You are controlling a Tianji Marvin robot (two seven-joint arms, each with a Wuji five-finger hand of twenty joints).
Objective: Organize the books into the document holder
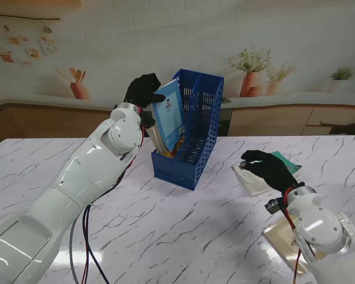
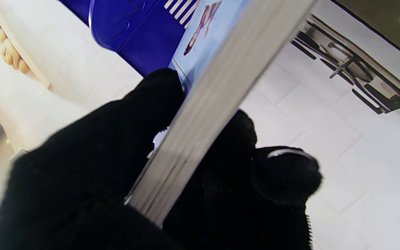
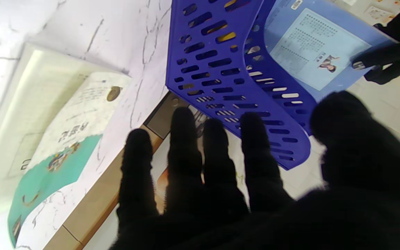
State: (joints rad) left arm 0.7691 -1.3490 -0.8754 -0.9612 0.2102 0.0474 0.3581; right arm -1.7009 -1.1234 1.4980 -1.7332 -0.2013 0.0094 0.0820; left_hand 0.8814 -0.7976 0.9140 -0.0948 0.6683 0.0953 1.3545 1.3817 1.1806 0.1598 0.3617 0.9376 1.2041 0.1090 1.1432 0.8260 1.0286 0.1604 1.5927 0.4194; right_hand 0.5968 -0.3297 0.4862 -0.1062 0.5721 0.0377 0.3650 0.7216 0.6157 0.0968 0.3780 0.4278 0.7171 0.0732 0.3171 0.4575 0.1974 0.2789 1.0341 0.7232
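Note:
A blue perforated document holder (image 1: 192, 133) stands upright mid-table. My left hand (image 1: 143, 90) is shut on a light-blue book (image 1: 168, 109), held tilted at the holder's left compartment with its lower end inside. The left wrist view shows the book's page edge (image 2: 217, 93) pinched between my black-gloved fingers (image 2: 151, 114), with the holder (image 2: 130, 27) beyond. My right hand (image 1: 269, 167) hovers open, fingers apart, over a white and teal book (image 1: 266, 177) lying flat on the table right of the holder. The right wrist view shows that book (image 3: 64, 139) and the holder (image 3: 227, 69).
Another flat book or board (image 1: 284, 239) lies at the near right, partly under my right forearm. Yellowish items show inside the holder behind the blue book. A counter with potted plants runs behind the marble table (image 1: 183, 231).

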